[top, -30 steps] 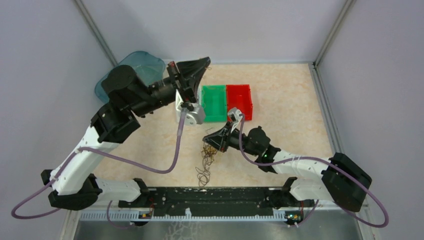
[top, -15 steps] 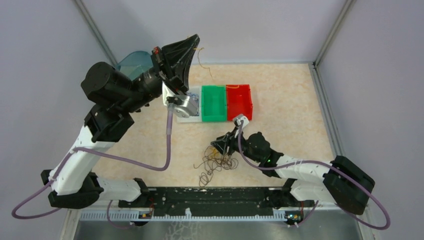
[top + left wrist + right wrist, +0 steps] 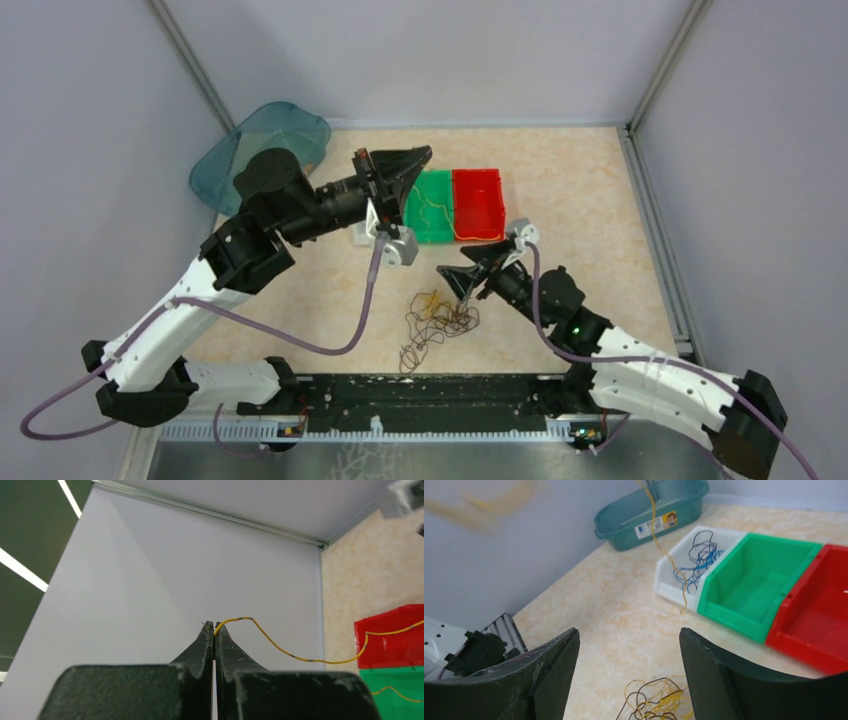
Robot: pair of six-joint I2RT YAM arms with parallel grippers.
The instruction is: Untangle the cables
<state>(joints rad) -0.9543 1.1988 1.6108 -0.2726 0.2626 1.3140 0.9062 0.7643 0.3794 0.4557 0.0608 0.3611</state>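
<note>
Now your left claw (image 3: 214,628) is clenched on a thin yellow wire strand (image 3: 300,658) trailing across the green plastic bin (image 3: 412,226) and red plastic bin (image 3: 497,205). Your right claw (image 3: 628,632) hangs released near the tangle of dark and yellow cables (image 3: 438,318) on the beige counter (image 3: 580,200).

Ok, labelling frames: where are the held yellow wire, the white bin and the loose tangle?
yellow wire (image 3: 295,656), left wrist view, mid-span sag.
white bin (image 3: 667,588), right wrist view, near wall.
loose tangle (image 3: 443,318), top external view, middle of pile.
</note>
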